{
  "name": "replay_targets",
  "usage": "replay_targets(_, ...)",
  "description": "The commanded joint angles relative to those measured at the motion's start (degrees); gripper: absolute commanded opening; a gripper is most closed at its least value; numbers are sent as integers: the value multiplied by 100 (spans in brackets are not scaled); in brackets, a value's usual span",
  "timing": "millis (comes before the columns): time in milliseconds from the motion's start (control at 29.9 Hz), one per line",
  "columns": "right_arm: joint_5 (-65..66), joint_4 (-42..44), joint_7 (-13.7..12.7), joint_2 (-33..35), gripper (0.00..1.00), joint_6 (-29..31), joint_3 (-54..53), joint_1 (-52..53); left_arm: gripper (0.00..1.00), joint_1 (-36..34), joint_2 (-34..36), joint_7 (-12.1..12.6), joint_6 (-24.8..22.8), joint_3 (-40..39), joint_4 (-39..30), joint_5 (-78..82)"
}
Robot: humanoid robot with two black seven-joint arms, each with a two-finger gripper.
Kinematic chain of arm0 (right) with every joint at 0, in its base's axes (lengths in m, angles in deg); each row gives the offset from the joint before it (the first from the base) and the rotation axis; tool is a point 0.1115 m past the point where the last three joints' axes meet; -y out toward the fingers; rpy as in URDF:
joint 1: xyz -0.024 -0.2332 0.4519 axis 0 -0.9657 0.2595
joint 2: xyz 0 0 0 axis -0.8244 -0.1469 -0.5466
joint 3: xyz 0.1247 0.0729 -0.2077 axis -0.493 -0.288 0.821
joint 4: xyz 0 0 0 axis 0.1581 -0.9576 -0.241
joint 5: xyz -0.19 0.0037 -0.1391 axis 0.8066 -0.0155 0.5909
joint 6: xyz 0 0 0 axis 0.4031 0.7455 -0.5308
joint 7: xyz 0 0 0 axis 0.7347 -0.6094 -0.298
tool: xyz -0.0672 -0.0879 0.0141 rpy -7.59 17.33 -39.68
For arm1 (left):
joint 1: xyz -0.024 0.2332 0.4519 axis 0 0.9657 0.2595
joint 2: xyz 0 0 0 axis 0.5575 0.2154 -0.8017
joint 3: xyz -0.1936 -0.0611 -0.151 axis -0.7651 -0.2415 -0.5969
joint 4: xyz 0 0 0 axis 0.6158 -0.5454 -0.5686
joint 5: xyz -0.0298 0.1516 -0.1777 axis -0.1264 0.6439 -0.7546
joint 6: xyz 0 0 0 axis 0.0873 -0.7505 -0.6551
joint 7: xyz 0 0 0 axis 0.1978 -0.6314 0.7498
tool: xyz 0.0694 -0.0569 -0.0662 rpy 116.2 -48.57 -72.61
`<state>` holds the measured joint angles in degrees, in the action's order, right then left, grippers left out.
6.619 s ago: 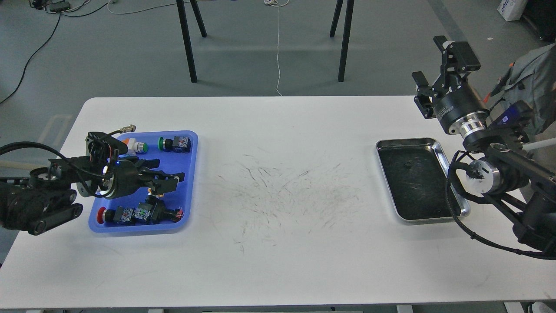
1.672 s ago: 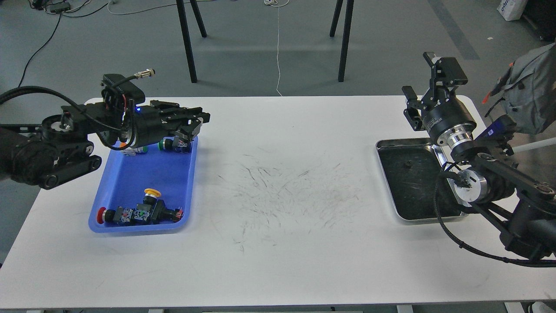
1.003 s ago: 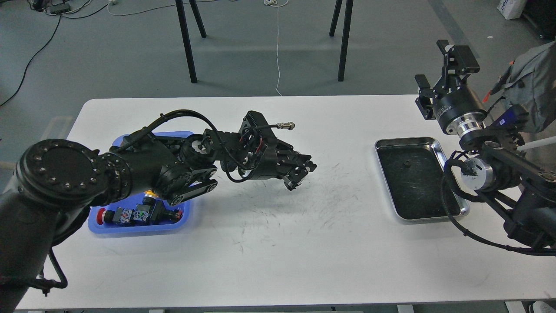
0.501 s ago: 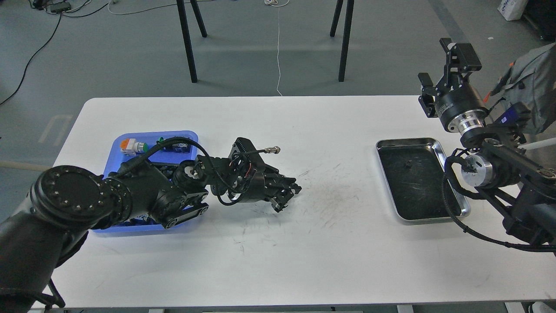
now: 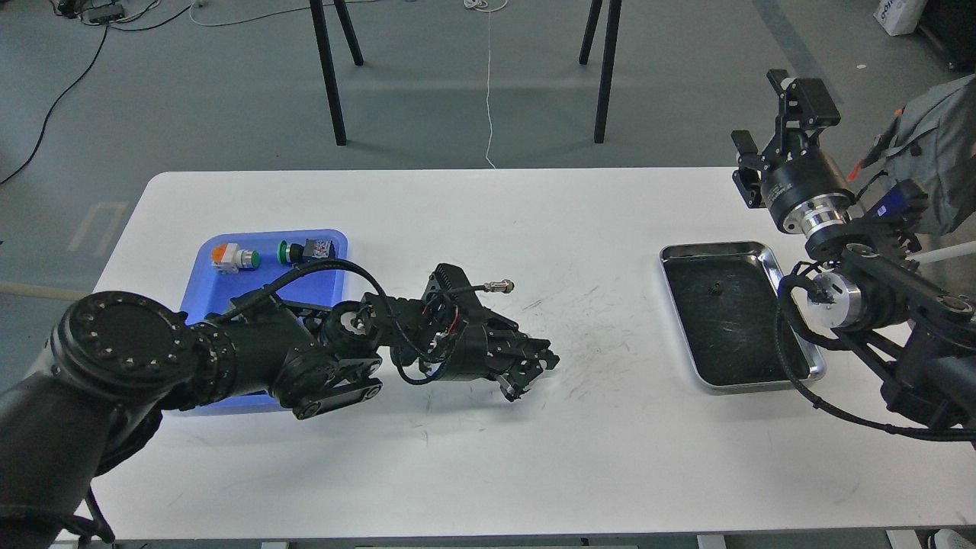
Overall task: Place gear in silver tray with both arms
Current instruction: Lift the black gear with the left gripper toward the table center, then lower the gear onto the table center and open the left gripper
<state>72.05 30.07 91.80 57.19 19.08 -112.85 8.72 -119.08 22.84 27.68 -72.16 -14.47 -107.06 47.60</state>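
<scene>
The silver tray (image 5: 770,263) lies at the table's right side. A small dark mark shows on its scratched bottom, toward the far end. My left gripper (image 5: 530,374) hovers low over the scuffed middle of the table, pointing right, well left of the silver tray. Its dark fingers overlap, so I cannot make out their gap or anything held between them. My right gripper (image 5: 762,110) is raised beyond the far right corner, above and behind the silver tray. Its fingers stand apart with nothing between them.
A blue plastic tray (image 5: 200,263) sits at the left, half covered by my left arm, with an orange-and-white push button (image 5: 232,257) and a green one (image 5: 306,249) at its far end. Chair legs stand beyond the table's far edge.
My left gripper left the blue tray and swung to the table's middle; in the last half second it shifted right and nearer the front. My right arm has barely moved.
</scene>
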Motion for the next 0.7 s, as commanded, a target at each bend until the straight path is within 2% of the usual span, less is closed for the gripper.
replay_targets(0, 0, -1, 0, 0, 95, -2, 8, -4, 9, 39, 0, 1, 3, -21, -4, -15)
replay_targets(568, 9, 8, 0, -35, 95, -2, 201, 66, 23, 57, 0, 1, -41, -268, -22, -76)
replay_targets(669, 0, 8, 0, -35, 95, -2, 237, 67, 30, 57, 0, 1, -41, -285, -39, -120)
